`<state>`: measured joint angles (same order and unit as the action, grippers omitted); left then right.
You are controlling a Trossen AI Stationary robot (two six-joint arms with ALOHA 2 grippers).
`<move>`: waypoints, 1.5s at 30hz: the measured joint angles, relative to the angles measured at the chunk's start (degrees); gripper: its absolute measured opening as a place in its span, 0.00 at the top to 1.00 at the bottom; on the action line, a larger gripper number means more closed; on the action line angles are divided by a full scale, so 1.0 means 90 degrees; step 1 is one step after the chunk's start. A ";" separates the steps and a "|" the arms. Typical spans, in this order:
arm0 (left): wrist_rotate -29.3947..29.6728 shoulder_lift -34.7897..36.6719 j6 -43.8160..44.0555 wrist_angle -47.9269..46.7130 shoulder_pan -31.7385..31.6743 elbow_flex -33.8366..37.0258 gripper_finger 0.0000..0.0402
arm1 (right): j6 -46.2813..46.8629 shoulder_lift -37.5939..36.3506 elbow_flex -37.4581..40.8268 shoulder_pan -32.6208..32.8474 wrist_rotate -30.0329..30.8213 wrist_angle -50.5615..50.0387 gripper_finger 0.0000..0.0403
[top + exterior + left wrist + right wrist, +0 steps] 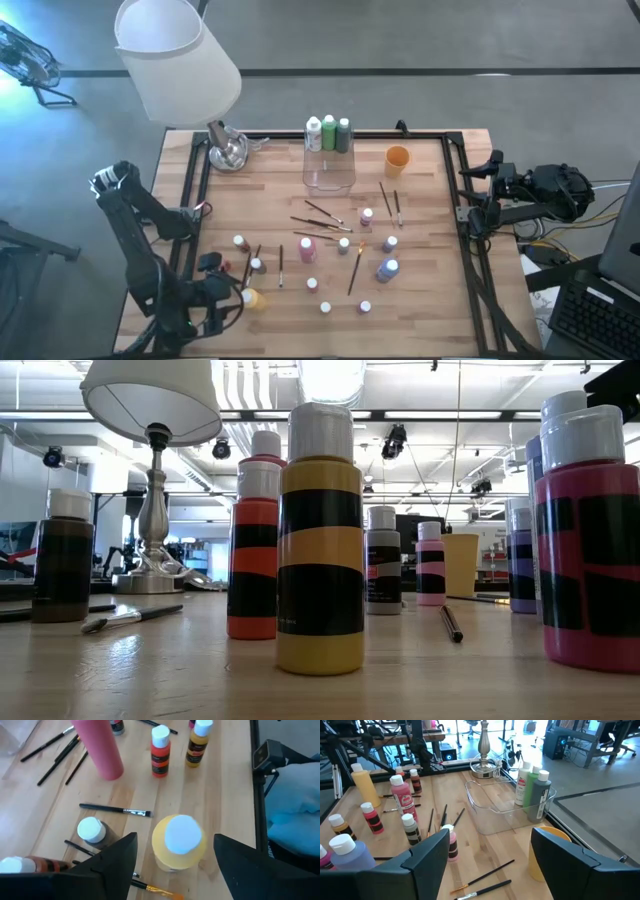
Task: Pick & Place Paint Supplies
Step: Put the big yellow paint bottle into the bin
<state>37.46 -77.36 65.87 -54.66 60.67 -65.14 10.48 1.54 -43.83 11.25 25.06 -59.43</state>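
- Yellow paint bottle stands upright between the left gripper fingers, spread and clear of it, near the table's front-left corner.
- Right gripper, spread and empty, waits at the right edge.
- Remaining bottles and brushes lie scattered mid-table, apparently awaiting sorting.

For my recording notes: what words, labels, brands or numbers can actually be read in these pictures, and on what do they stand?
None can be read.
Yellow bottle: only black label bands, no legible words.
Pink bottle: a red label, print too blurred to read.
White bottle in the clear box: label marks too small to read.
Orange cup: no marking visible.
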 joint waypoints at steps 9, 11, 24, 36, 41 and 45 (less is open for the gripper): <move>-0.0004 -0.0002 0.0240 0.0456 -0.0024 0.0503 0.34 | 0.0000 0.0000 0.0000 -0.0001 0.0001 0.0000 0.24; 0.0005 -0.0002 0.0238 0.0619 -0.0028 0.0603 0.34 | 0.0000 0.0000 0.0000 0.0000 0.0002 -0.0001 0.22; 0.0188 -0.0002 0.0131 0.0978 -0.0183 0.0825 0.33 | 0.0000 0.0000 0.0000 -0.0002 0.0002 0.0001 0.12; 0.0188 -0.0002 -0.0347 0.1312 -0.0248 0.0825 0.33 | 0.0000 0.0000 0.0000 -0.0002 0.0001 0.0001 0.15; 0.0188 -0.0002 -0.0371 0.1310 -0.0320 0.0825 0.37 | 0.0000 0.0000 0.0000 -0.0002 0.0001 0.0000 0.19; 0.0186 0.0000 -0.0484 0.1320 -0.0373 0.0841 0.43 | 0.0000 0.0000 0.0000 0.0000 0.0002 0.0000 0.21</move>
<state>39.13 -77.36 61.52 -42.78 57.32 -57.57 10.48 1.54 -43.83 11.25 25.07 -59.43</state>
